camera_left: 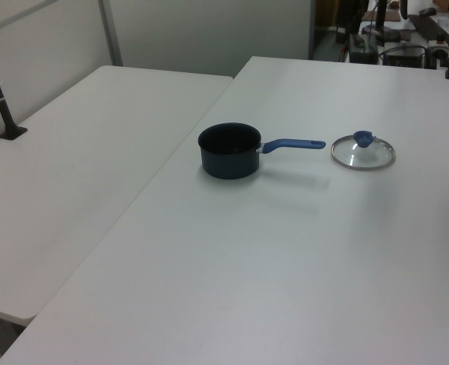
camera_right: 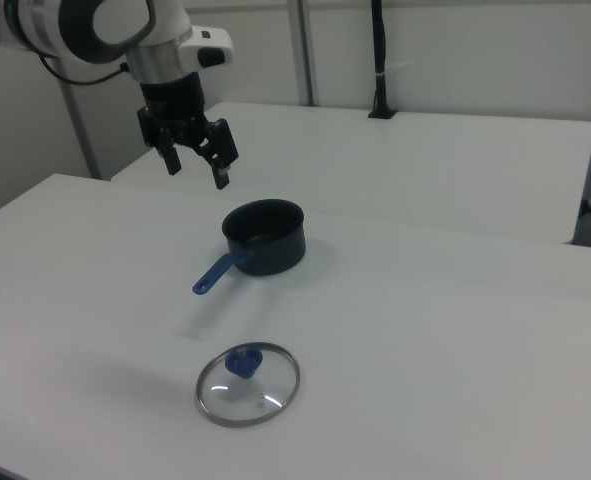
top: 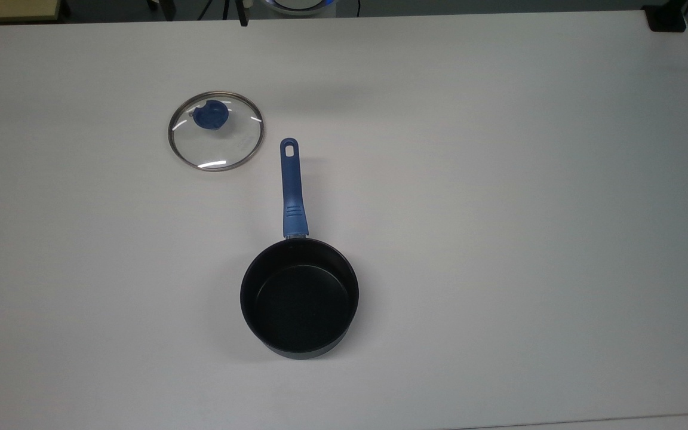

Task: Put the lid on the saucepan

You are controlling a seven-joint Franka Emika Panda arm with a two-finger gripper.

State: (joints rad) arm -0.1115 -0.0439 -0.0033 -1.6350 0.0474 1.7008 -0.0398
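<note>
Right view, my pincer [camera_right: 195, 167]: spread, grasping nothing, above the white counter [camera_right: 455, 330].
Round glass lid [top: 215, 131]: flat beside black blue-handled saucepan [top: 300, 297].

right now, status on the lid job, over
End effector open, empty, high above table. Lid flat on table beside saucepan handle, not touching. Saucepan uncovered, nothing between them.

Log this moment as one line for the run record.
gripper: open, raised, empty | lid: flat on table, beside handle end | saucepan: uncovered, empty | step: lid not yet grasped
</note>
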